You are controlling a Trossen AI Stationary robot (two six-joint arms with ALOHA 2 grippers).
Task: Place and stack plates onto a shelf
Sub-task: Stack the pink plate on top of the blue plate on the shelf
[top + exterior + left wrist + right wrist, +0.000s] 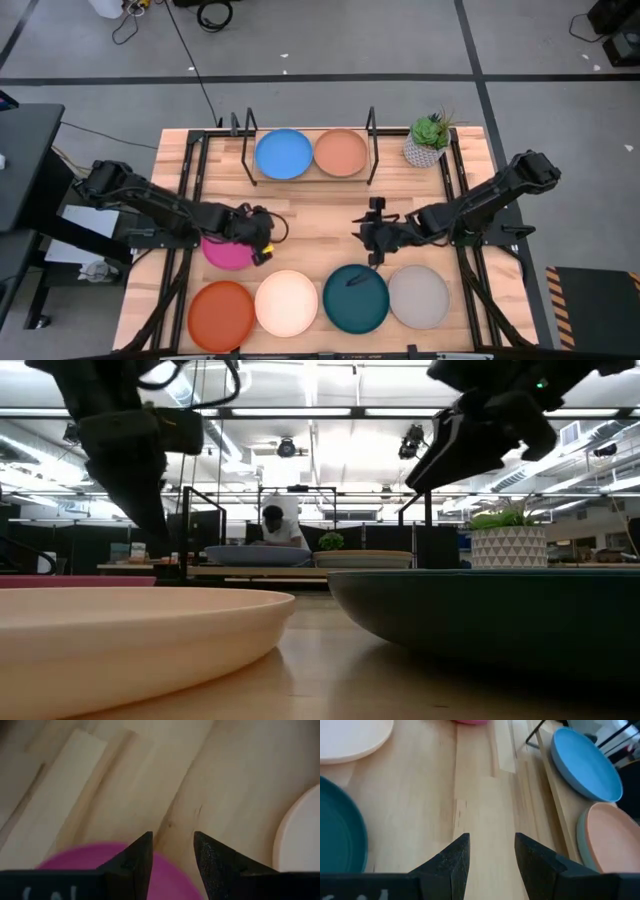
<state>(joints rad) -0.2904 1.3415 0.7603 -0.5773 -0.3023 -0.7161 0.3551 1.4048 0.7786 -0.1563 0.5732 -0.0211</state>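
Note:
The shelf (305,179) stands at the table's far side and carries a blue plate (283,153) and a tan plate (341,152); a bluish rim (581,837) shows under the tan one. A magenta plate (226,252) lies flat on the table's left. Orange (221,315), cream (286,303), dark teal (355,298) and grey (418,296) plates lie in a row along the near edge. My left gripper (265,240) is open over the magenta plate's right rim (165,875); no touch shows. My right gripper (362,232) is open over bare wood between the teal plate and the shelf.
A potted plant (427,142) in a patterned white pot stands right of the shelf, near the table's far right corner. Black rails (190,190) run along both sides of the table. Bare wood lies mid-table between the grippers. A person (280,525) sits in the room behind.

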